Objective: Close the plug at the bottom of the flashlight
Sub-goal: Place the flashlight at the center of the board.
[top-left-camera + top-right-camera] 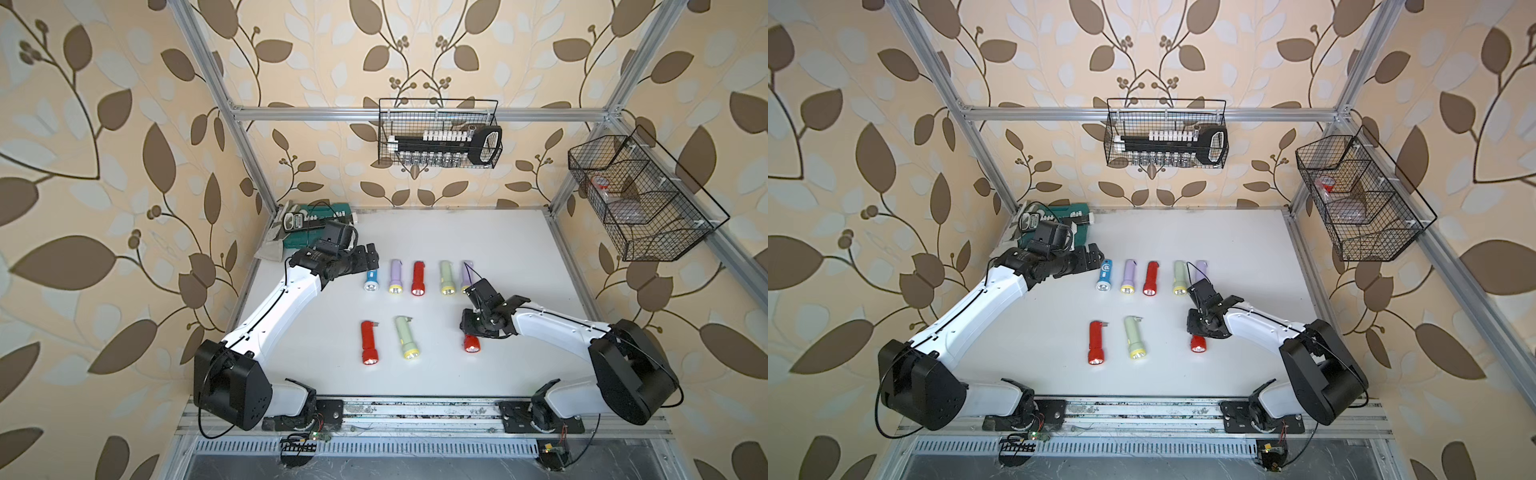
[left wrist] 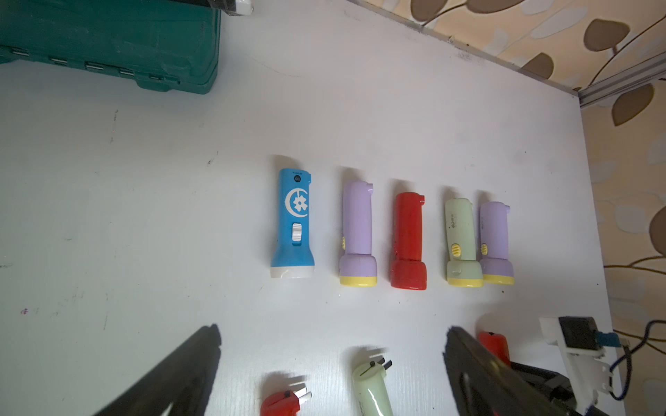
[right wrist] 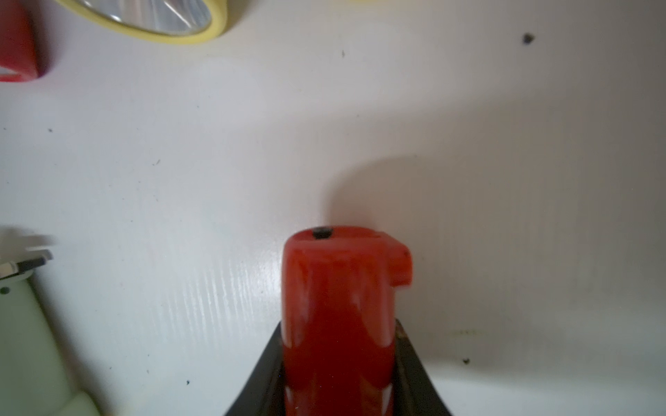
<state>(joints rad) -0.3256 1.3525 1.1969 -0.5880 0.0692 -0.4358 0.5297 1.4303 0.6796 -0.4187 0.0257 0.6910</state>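
the right hand [image 3: 338,360] grips the red flashlight [image 3: 335,288] by its body, one finger [image 3: 411,360] on each side. it sits well to the right of the blue flashlight [image 1: 371,281] and nearer the robot, low at the desk [image 1: 457,232]. its tail end shows a dark screw and a side nub, and the plug looks folded in. the left hand [image 1: 371,257] hovers just beyond the blue flashlight's tail, fingers spread wide, holding nothing.
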